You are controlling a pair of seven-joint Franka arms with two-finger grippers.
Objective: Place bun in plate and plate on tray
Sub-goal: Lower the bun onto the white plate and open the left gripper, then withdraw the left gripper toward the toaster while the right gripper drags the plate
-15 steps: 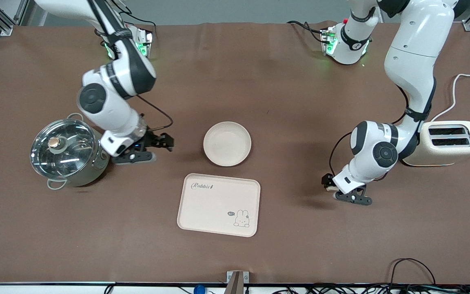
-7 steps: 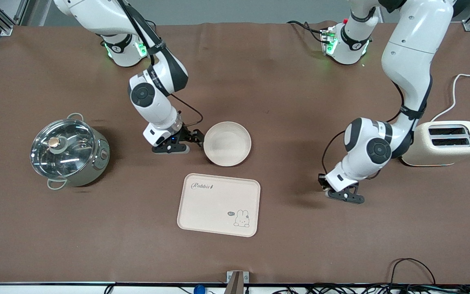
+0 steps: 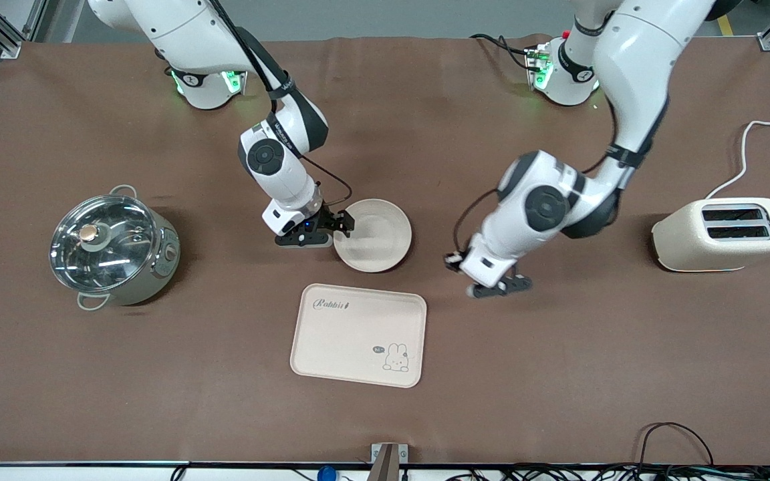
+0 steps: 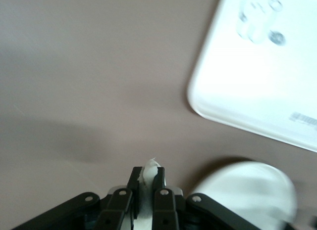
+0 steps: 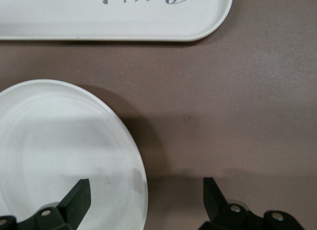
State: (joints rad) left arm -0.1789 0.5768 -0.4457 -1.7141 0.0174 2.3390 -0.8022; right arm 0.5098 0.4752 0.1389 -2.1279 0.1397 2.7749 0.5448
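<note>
The round cream plate (image 3: 375,235) lies on the brown cloth, and the tray (image 3: 358,334) with "Rabbit" lettering lies nearer to the front camera. My right gripper (image 3: 343,225) is open at the plate's edge toward the right arm's end. In the right wrist view the gripper (image 5: 146,190) has one finger over the plate (image 5: 59,151) and the other over the cloth. My left gripper (image 3: 455,262) hangs over the cloth beside the plate, toward the left arm's end. It (image 4: 147,171) is shut on the small pale bun (image 4: 150,166), with tray (image 4: 257,81) and plate (image 4: 247,190) ahead.
A steel pot with a glass lid (image 3: 112,250) stands toward the right arm's end of the table. A cream toaster (image 3: 722,234) with its white cord (image 3: 752,143) stands toward the left arm's end. Cables run along the table's front edge.
My left gripper closed on the bun and carried it from beside the toaster toward the plate. The right gripper travelled from the pot to the plate's rim, staying open.
</note>
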